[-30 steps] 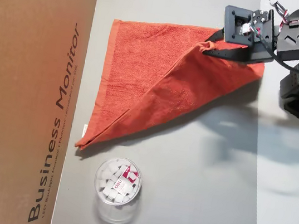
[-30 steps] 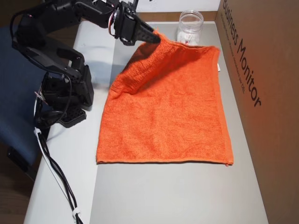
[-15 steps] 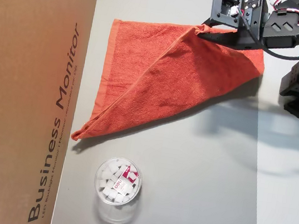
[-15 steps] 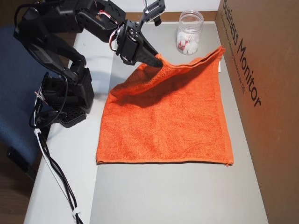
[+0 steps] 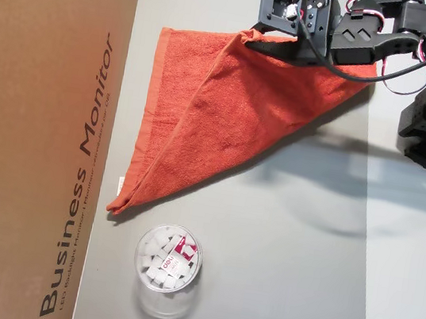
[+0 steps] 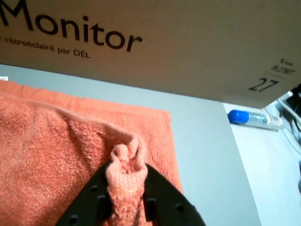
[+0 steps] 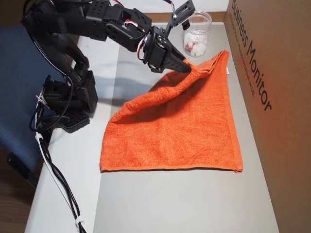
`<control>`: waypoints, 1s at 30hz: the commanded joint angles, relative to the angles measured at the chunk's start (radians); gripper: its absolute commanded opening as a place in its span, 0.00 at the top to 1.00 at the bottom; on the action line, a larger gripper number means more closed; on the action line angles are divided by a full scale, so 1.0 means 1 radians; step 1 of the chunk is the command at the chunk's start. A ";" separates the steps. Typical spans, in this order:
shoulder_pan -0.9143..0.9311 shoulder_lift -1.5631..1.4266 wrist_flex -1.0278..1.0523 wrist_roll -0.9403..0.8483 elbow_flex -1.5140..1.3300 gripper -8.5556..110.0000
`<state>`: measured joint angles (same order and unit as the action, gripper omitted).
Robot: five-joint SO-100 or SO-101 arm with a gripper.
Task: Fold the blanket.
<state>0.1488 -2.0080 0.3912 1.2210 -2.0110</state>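
Observation:
The orange-red blanket lies on the grey mat, with one corner lifted and drawn over the rest so that it shows as a triangle. In an overhead view the blanket still spreads flat along its near edge. My gripper is shut on the lifted corner. In the wrist view the black gripper pinches a bunched fold of the blanket. A small white tag shows on one edge.
A large brown cardboard box marked "Business Monitor" runs along one side of the mat. A clear jar with white pieces stands by the blanket's corner. A blue-capped bottle lies beyond the box. The arm's base stands beside the mat.
My gripper has carried the held corner further across the blanket toward the box side, widening the folded-over flap. The jar and box have not moved.

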 commanded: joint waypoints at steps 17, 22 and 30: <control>0.048 0.319 -0.035 0.000 0.347 0.93; 0.072 0.393 -0.035 0.000 0.400 0.93; 0.095 0.528 -0.035 0.000 0.523 0.93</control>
<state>0.2301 -1.4849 0.3774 1.2180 -1.5616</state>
